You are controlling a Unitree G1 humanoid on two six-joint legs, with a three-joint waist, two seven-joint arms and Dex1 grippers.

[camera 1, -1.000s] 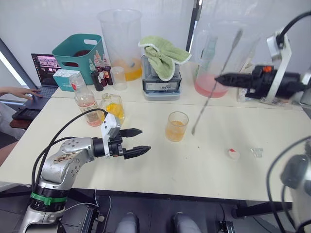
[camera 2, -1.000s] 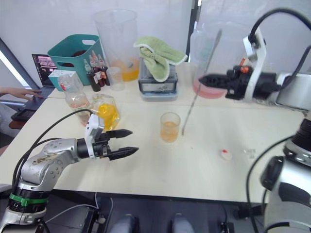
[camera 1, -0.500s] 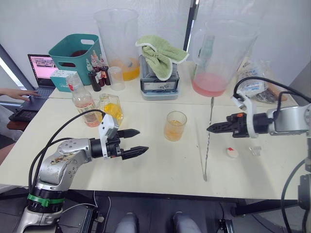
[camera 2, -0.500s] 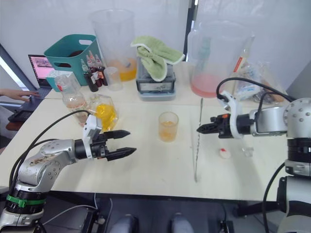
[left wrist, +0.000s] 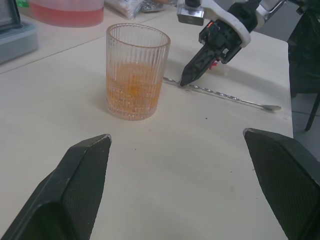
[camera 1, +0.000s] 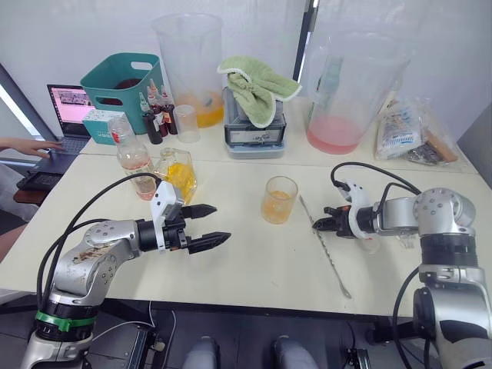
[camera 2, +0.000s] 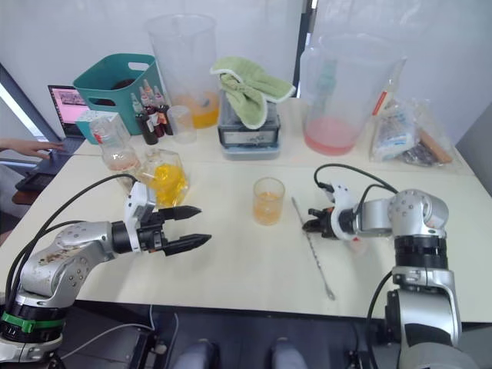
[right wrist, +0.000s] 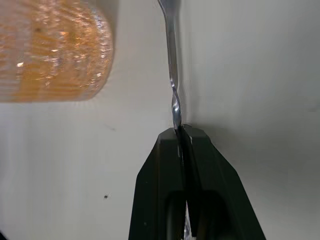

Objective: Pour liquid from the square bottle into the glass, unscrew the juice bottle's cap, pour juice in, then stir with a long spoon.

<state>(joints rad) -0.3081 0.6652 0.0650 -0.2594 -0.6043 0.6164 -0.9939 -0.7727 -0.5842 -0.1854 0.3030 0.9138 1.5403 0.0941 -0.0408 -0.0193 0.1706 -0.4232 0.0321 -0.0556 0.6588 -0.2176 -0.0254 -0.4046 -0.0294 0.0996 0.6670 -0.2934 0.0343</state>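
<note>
Over on the far left there's a laptop [camera 1: 68,115] with a person's hand [camera 1: 29,145] on it, then a teal basket [camera 1: 123,81]. The left tool [camera 1: 209,224] hovers with fingers spread, the square bottle [camera 1: 179,171] right behind. Mid-desk [camera 1: 254,269] sits the glass [camera 1: 277,200]. The right tool [camera 1: 317,224] pinches the long spoon [camera 1: 329,252], which lies flat. Can't read any labels.

Teal basket [camera 1: 123,81], green towel [camera 1: 257,84] on scale, pink-liquid jug [camera 1: 342,100], laptop [camera 1: 69,115]
</note>
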